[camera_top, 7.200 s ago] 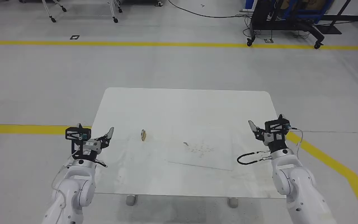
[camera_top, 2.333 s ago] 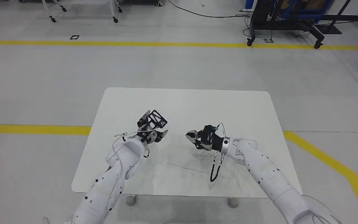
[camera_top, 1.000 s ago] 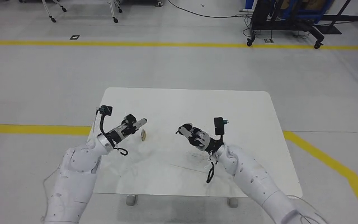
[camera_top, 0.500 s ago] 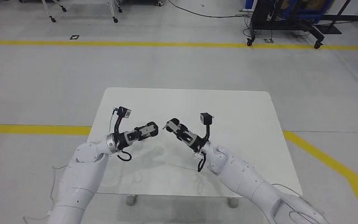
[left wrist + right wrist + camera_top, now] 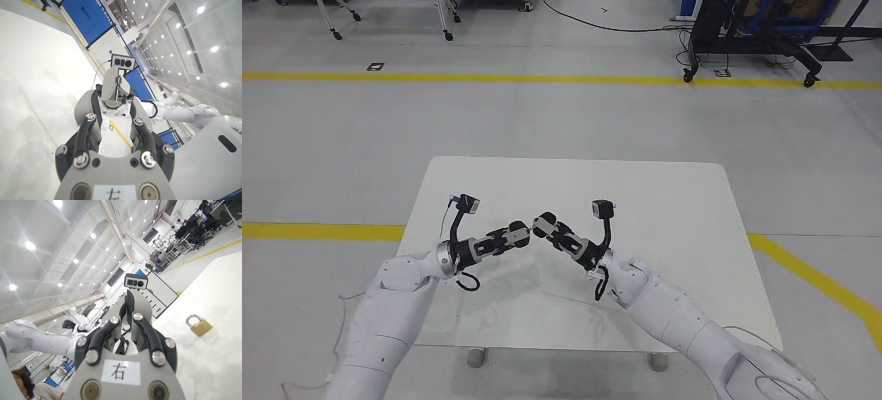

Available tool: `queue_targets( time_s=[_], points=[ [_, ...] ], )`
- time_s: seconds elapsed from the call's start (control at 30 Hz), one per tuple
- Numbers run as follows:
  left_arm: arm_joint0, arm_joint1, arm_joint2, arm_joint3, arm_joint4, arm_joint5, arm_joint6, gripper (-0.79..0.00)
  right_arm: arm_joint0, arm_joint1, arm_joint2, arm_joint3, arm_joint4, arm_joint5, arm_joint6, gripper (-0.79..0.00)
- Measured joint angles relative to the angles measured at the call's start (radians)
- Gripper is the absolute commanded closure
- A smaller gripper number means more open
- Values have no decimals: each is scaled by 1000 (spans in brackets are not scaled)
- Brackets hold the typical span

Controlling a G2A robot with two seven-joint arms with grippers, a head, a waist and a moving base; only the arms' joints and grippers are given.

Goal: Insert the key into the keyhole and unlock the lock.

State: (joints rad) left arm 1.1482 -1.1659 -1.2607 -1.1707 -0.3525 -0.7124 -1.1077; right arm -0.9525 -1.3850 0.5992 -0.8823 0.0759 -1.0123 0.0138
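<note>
My left tool (image 5: 113, 102) is spread apart, tip to tip with the right tool (image 5: 128, 298), which is pinched on what looks like the key (image 5: 117, 87). The lock (image 5: 198, 326) stands upright on the table (image 5: 672, 200), apart from both.

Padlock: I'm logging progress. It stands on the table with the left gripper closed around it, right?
Not quite. The padlock stands on the table, but free, with nothing gripping it, as the right wrist view shows. The left gripper is open.
</note>
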Motion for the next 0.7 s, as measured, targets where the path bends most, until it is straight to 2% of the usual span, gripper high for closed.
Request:
queue_targets(
  time_s=[0.27,0.37,0.5,0.7],
  points=[
    [-11,6,21,5,24,-9,9,-249,-3,-16,32,29,83,0,156,0],
    [-13,9,26,6,33,-14,14,-160,-4,-23,49,40,102,0,194,0],
    [-16,11,31,10,39,-15,17,0,-4,-32,75,58,109,0,228,0],
    [-27,13,45,20,46,11,26,0,-15,-44,112,59,132,0,290,0]
  ],
)
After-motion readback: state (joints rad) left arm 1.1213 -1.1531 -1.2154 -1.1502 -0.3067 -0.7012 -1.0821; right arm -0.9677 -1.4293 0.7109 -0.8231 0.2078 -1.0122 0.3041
